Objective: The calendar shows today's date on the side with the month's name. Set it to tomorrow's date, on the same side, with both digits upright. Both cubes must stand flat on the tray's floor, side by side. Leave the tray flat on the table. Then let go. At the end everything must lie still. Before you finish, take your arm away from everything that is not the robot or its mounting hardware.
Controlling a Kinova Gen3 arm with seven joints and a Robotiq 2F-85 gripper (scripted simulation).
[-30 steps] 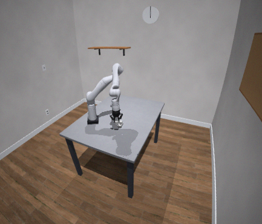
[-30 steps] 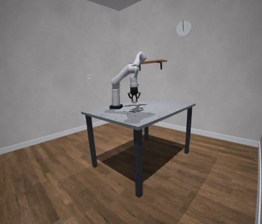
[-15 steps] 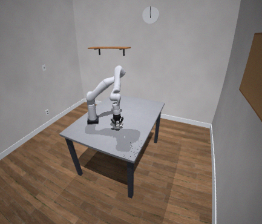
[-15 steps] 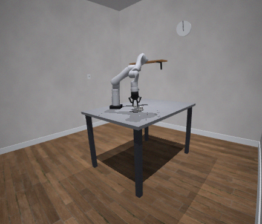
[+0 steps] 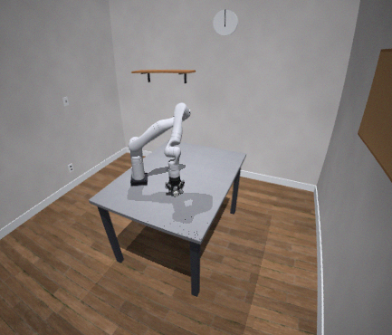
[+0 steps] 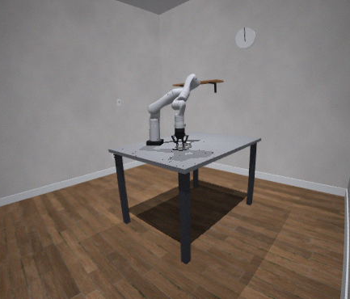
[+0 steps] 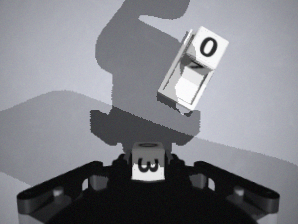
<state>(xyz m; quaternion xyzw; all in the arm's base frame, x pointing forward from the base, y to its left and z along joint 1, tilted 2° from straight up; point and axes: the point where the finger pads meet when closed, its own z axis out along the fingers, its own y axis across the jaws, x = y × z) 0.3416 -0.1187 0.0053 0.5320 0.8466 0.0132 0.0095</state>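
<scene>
ok so progress check: I'd call it partway. The tray (image 7: 165, 92) looks to be sitting on the table (image 5: 199, 163) (image 6: 226, 141) (image 7: 30, 50), turned at an angle in the wrist view. One cube (image 7: 209, 46) is in its far end with a 0 on top, and there's part of another mark on its side, can't make out which digit. The near half of the tray has no cube in it.

The other cube (image 7: 148, 168) is in the hand (image 5: 175, 187) (image 6: 180, 142) (image 7: 148, 158), fingers closed on either side of it. It shows a 3 lying on its side in that view and what's probably a 0 on the next face. Top and exterior views are way too small to read digits.

So what's left: twist to line up with the tray, get the held cube down flat in the free half beside its buddy, right digit out and upright, then let go and back off. Can't tell the target date from here, so no idea if that 0 is right. Main risk imo is clipping the tray wall or nudging the 0 cube on the way in.
</scene>
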